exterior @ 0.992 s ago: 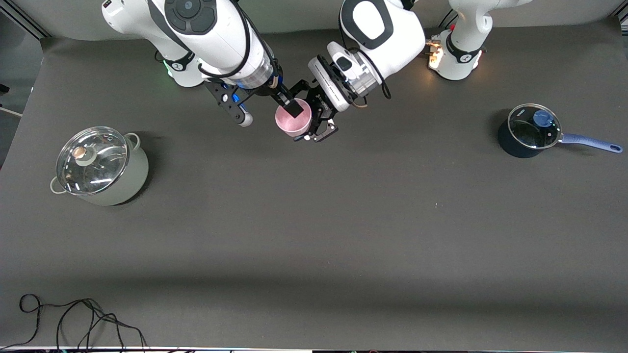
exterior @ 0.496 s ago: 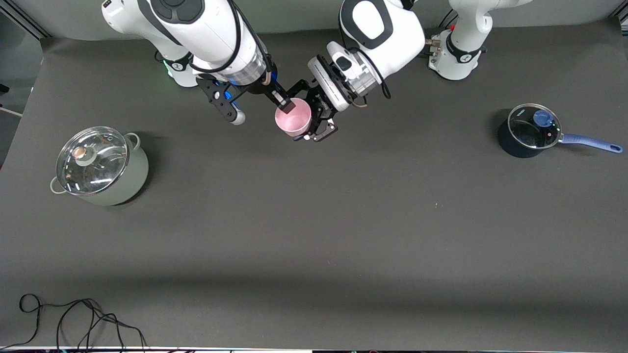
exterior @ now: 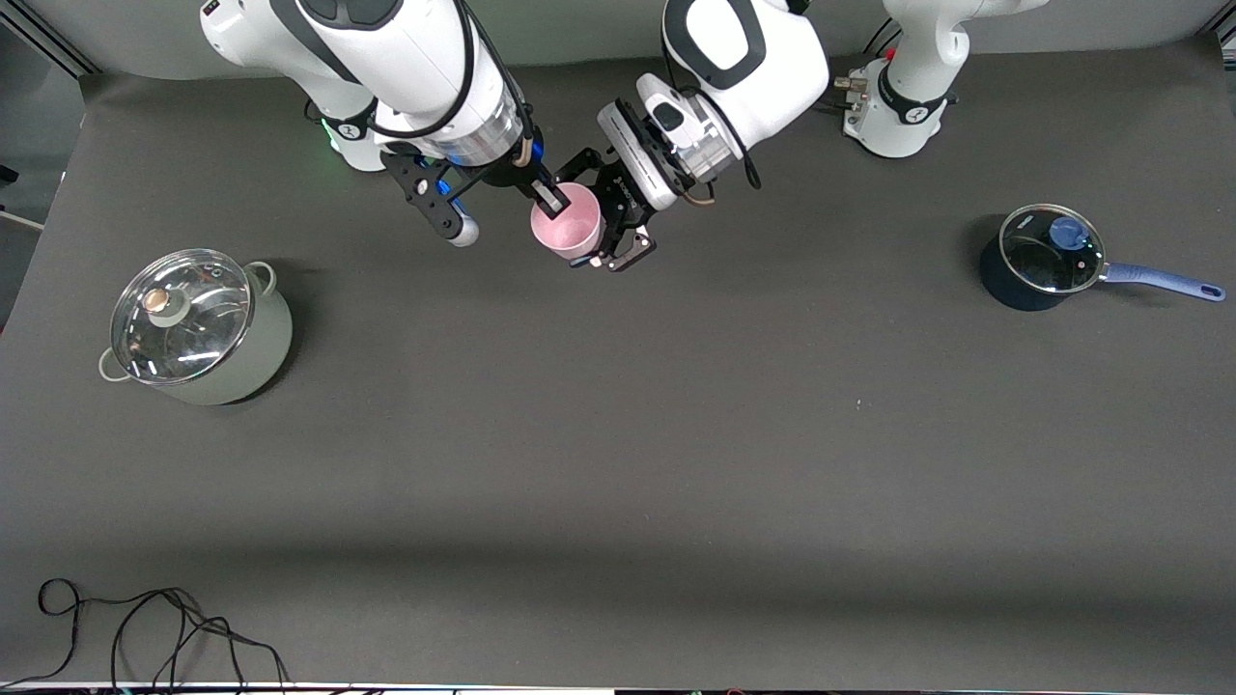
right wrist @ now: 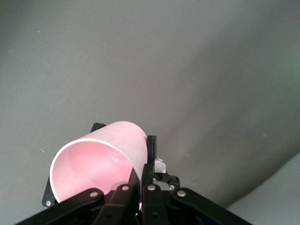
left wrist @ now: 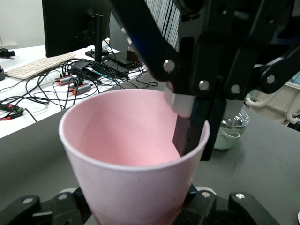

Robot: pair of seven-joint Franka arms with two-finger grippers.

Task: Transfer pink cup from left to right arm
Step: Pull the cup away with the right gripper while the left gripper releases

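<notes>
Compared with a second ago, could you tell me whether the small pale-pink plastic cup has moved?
Yes. The small pale-pink plastic cup, held between the left gripper and right gripper, has shifted slightly toward the robots' bases and the lidded pale-green pot.

My two arms (exterior: 415,58) are glossy white shells with black joint bands and round black caps, and thin black cables loop along my forearms. My bases (exterior: 898,106) are white cones with a curved black mark; a green light glows beside one. My left gripper (exterior: 603,227) has a white block body with black linkage fingers and small silver screw heads. My right gripper (exterior: 550,198) is black too, with a pale pad on one finger (left wrist: 180,101), bright round screws along the links, a blue-lit spot and a white rounded camera stub at its 8 o'clock.
</notes>
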